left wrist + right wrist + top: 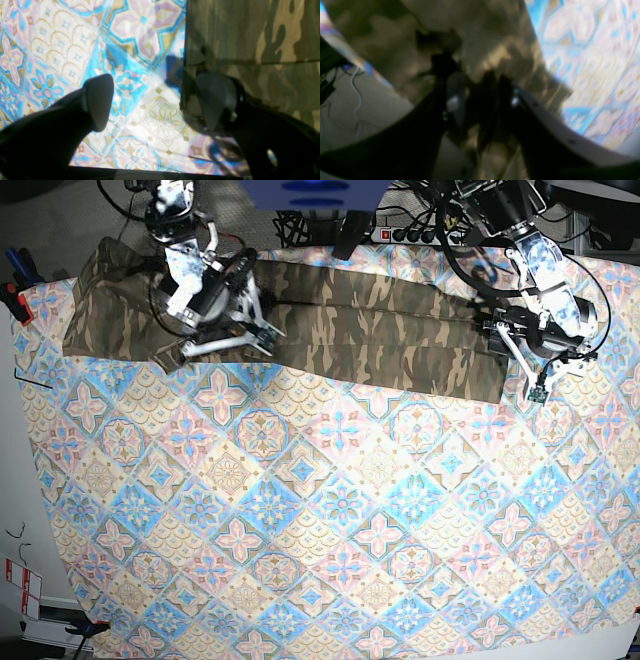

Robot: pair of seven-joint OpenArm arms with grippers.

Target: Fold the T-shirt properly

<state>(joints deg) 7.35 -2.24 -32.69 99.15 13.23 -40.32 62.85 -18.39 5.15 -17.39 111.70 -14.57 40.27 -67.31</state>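
The T-shirt (330, 330) lies folded into a long band across the top of the tablecloth (330, 530), running from about ten o'clock to two o'clock in the base view. My left gripper (155, 102) hangs at the band's two o'clock end with its fingers (98, 101) spread wide: in the left wrist view one dark tip sits over bare tablecloth and the other over the shirt's edge, with nothing between them. My right gripper (235, 320) is at the ten o'clock end, low over the cloth. In the blurred right wrist view its fingers (455, 100) stand fairly close together with camouflage fabric bunched around and below them, but I cannot tell whether they pinch the shirt or are merely parted beside it.
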